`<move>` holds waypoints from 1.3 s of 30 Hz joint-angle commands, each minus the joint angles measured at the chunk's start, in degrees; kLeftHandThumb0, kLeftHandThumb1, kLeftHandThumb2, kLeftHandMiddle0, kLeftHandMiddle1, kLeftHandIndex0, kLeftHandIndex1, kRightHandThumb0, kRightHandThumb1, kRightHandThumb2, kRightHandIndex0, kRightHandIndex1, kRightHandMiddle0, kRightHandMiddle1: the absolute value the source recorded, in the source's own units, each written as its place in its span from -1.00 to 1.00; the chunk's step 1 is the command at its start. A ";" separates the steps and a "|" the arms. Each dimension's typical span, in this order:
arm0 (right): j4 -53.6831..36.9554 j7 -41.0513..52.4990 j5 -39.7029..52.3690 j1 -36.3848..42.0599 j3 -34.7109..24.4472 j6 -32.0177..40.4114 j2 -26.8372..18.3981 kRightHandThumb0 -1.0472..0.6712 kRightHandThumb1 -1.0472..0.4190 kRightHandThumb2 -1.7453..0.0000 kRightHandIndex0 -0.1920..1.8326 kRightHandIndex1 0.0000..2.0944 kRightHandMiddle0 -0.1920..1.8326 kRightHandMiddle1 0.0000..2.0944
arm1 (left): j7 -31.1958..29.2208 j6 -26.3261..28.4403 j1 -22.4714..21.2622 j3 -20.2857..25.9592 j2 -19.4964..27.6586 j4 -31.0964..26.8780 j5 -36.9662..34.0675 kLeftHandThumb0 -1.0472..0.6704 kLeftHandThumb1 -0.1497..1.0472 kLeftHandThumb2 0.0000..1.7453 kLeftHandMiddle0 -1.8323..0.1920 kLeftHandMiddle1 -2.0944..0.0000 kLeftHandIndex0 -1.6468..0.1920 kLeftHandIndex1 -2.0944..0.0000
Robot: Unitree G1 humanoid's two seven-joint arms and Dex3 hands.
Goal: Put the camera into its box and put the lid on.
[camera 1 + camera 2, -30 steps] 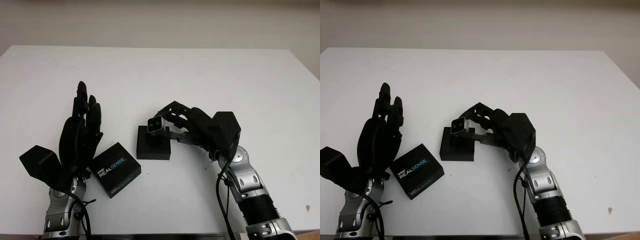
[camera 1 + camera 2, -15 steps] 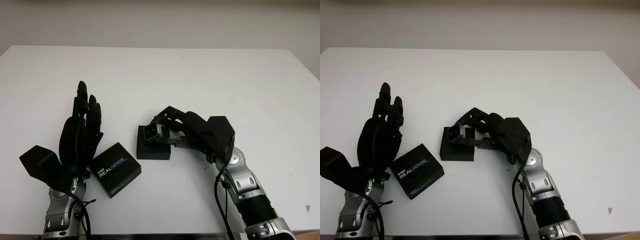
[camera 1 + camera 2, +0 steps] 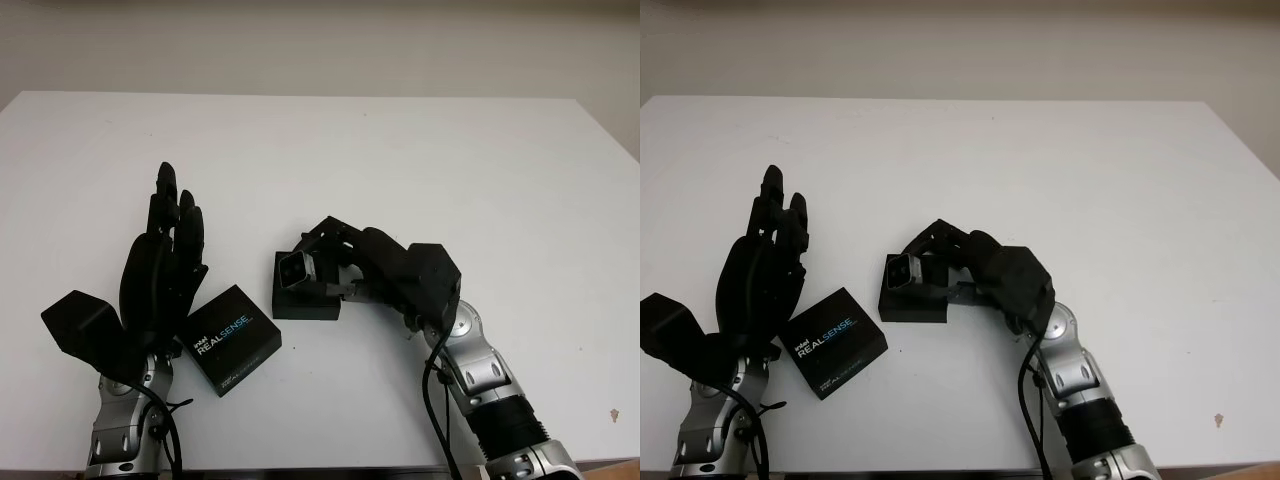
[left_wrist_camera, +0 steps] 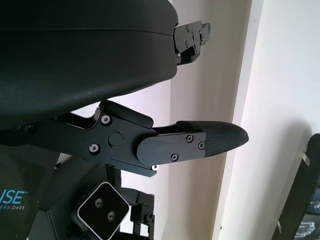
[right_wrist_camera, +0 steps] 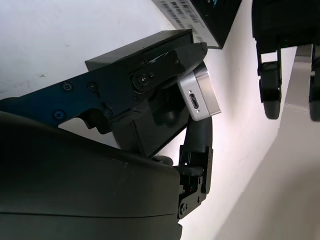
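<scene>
Nearest us, at the table's (image 3: 420, 160) front edge, we see the lid (image 3: 231, 339), printed REALSENSE, lying flat at front left. Just beside it on its left, our left robot hand (image 3: 165, 262) stands raised, open and holding nothing. A little farther in, just right of the lid, sits the black box (image 3: 306, 297). Our right robot hand (image 3: 345, 262) pinches the silver camera (image 3: 295, 268) between its fingertips, holding it over the box, lens toward us; we cannot tell whether it touches the box. Beyond these, white table runs bare to the far edge and wall.
</scene>
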 commanded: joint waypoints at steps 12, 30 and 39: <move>-0.53 -6.88 -6.76 2.18 1.68 -8.27 -0.52 -0.29 -0.97 0.94 -0.54 -0.86 -0.57 0.60 | -0.42 -0.48 0.45 0.08 0.00 -0.66 -0.21 -0.58 1.00 -0.45 1.00 1.00 1.00 1.00; -3.41 -7.75 -10.28 2.72 2.29 -4.84 -1.53 -0.28 -0.95 0.94 -0.56 -0.87 -0.57 0.45 | -0.82 -1.00 0.48 0.32 0.17 -0.30 -0.37 -0.58 1.00 -0.47 1.00 1.00 1.00 1.00; -8.06 -7.56 -15.19 3.26 3.86 -3.17 -4.29 -0.36 -0.91 0.94 -0.78 -0.98 -0.71 -0.54 | -0.80 -0.28 0.80 0.20 0.32 -1.03 -0.34 -0.58 1.00 -0.46 1.00 1.00 1.00 1.00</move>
